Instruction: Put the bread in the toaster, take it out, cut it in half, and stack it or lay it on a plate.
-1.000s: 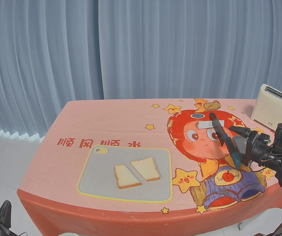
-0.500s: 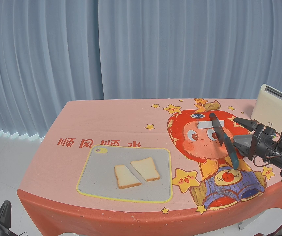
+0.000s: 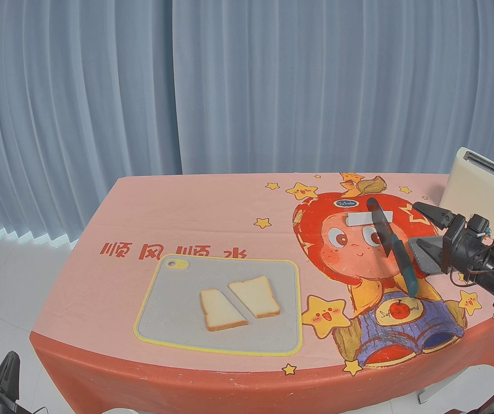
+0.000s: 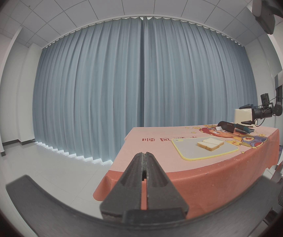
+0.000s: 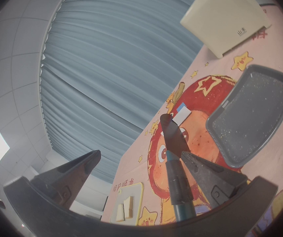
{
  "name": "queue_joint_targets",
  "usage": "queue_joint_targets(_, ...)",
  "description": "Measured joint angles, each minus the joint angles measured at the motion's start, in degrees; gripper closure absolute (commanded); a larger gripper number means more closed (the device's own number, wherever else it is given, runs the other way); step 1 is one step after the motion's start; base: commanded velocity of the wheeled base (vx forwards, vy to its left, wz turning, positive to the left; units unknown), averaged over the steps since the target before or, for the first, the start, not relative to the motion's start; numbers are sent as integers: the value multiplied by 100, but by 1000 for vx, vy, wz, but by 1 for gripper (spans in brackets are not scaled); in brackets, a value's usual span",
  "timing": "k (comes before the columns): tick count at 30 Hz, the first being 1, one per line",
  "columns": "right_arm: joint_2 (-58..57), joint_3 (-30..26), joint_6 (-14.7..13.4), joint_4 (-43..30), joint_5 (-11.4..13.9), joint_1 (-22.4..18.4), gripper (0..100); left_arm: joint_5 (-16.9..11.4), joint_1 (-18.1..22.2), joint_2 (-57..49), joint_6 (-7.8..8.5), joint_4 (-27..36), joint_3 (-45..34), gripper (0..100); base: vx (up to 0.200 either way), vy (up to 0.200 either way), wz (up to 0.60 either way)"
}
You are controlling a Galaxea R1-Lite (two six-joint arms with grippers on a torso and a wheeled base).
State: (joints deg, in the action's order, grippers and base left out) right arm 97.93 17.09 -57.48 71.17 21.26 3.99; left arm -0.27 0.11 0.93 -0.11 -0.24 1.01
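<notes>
Two bread halves (image 3: pixel 239 302) lie side by side on the grey cutting board (image 3: pixel 172 311), also seen as bread halves (image 5: pixel 124 208) in the right wrist view. The knife (image 3: pixel 394 249), black blade and teal handle, lies on the tablecloth to the board's right; its handle shows as knife (image 5: pixel 178 177) between my fingers without being touched. My right gripper (image 3: pixel 418 225) stands open just right of the knife, above a grey plate (image 3: pixel 425 255). The cream toaster (image 3: pixel 480 186) stands at the table's far right corner. My left gripper (image 4: pixel 143 181) is shut on nothing, low and off the table's left front corner.
The grey plate (image 5: pixel 252 116) is a shallow tray between the knife and the toaster (image 5: pixel 225 17). A pink cartoon tablecloth (image 3: pixel 201 219) covers the table; its left and far parts are bare. Curtains hang behind.
My right gripper has stayed open and risen a little. The knife rests on the table. Bread and board have not moved.
</notes>
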Motion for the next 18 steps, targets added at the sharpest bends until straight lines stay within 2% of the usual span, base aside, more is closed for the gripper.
queue_joint_targets(6,-347,-56,358,-12,-222,235,0,2,2,0,1,0,0,100,0,0,0)
queue_joint_targets(10,-661,-122,728,-74,-279,445,0,0,2,0,1,0,0,100,0,0,0)
queue_joint_targets(13,-877,-183,1101,-105,-413,594,0,2,2,0,1,0,0,100,0,0,0)
queue_joint_targets(15,-1003,-229,1342,-135,-599,717,0,2,2,0,1,2,0,100,0,0,0)
queue_joint_targets(18,-1135,-273,1785,-217,-1045,974,0,2,0,0,1,2,0,100,0,0,0)
